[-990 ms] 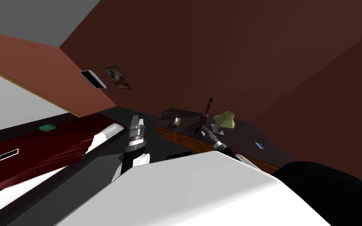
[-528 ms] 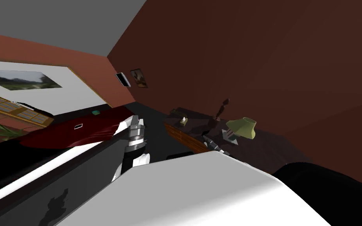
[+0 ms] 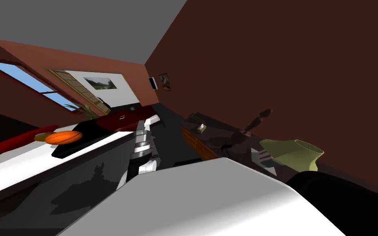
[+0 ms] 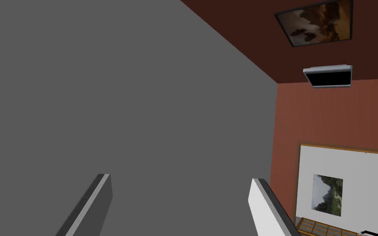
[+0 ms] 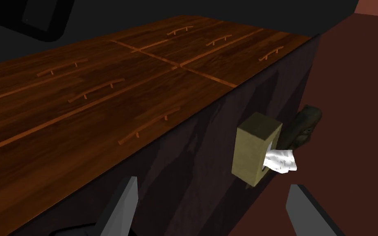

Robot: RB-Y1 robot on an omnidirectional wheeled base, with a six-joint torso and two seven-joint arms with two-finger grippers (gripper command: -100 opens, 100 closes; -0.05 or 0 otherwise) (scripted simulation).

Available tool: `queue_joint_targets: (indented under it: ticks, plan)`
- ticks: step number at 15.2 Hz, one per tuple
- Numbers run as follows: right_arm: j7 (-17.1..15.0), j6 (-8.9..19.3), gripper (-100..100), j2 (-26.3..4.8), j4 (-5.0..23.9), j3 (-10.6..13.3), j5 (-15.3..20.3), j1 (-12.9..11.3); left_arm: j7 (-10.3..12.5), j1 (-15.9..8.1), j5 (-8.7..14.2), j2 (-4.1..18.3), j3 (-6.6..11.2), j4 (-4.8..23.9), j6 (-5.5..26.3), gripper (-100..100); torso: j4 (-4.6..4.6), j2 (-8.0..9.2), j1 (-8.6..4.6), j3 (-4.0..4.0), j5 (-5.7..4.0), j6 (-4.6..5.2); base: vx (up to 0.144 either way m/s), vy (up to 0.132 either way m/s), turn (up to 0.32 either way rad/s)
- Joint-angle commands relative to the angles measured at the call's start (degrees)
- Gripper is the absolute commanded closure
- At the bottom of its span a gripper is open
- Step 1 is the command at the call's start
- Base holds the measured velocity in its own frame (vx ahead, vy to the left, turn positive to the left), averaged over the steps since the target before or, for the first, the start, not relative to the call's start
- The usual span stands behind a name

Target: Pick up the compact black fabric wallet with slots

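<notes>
Wallet [image 5: 306,121], perhaps, lies just beside tissue box [image 5: 254,149].

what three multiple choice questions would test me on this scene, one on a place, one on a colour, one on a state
1. The tissue box stands:
A on the floor
B on the dresser's dark top
C on a chair

2. The lamp shade is:
A red
B blue
C green

3. The right gripper's fingers are:
A open, holding nothing
B shut on a tissue
C shut on a handle

Key: B, the right wrist view shows the box on the dark top next to the wooden drawer fronts; C, the head view shows a green shade; A, the fingers stand wide apart, touching nothing.
</notes>
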Motion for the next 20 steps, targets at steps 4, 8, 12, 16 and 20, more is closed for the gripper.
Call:
queue_joint_targets:
  ticks: [4, 8, 12, 16, 20]
  plan:
    - [-2.5, 3.8, -100, -5.2, 3.2, 2.5, 0.7, 4.2, 0.0, 0.0, 0.0, 0.0, 0.00, 0.0, 0.0, 0, -0.01, -0.02, -0.01, -0.02, 0.00, 0.00, 0.030, 0.008, 0.481]
    - [-4.4, 6.7, -100, -8.9, 6.0, 4.7, 1.3, 7.4, 0.0, 0.0, 0.0, 0.0, 0.01, 0.0, 0.0, 0, 0.01, 0.02, -0.02, 0.01, 0.00, 0.04, 0.019, -0.003, 0.425]
    - [-5.4, 8.1, -100, -10.8, 7.3, 5.8, 1.6, 8.9, 0.0, 0.0, 0.0, 0.0, 0.01, 0.0, 0.0, 0, 0.01, 0.04, -0.06, 0.02, -0.01, 0.00, 0.007, -0.012, 0.412]
    - [-7.1, 10.7, -100, -13.9, 9.7, 7.9, 2.1, 11.3, 0.0, 0.0, 0.0, 0.0, 0.01, 0.0, 0.0, 0, 0.02, 0.10, -0.06, 0.05, 0.01, 0.01, -0.006, -0.017, 0.410]
    - [-8.8, 13.0, -100, -16.3, 11.8, 9.9, 2.6, 13.0, 0.0, 0.0, 0.0, 0.0, 0.01, 0.0, 0.0, 0, 0.04, 0.14, -0.08, 0.08, -0.02, 0.03, -0.020, -0.018, 0.361]
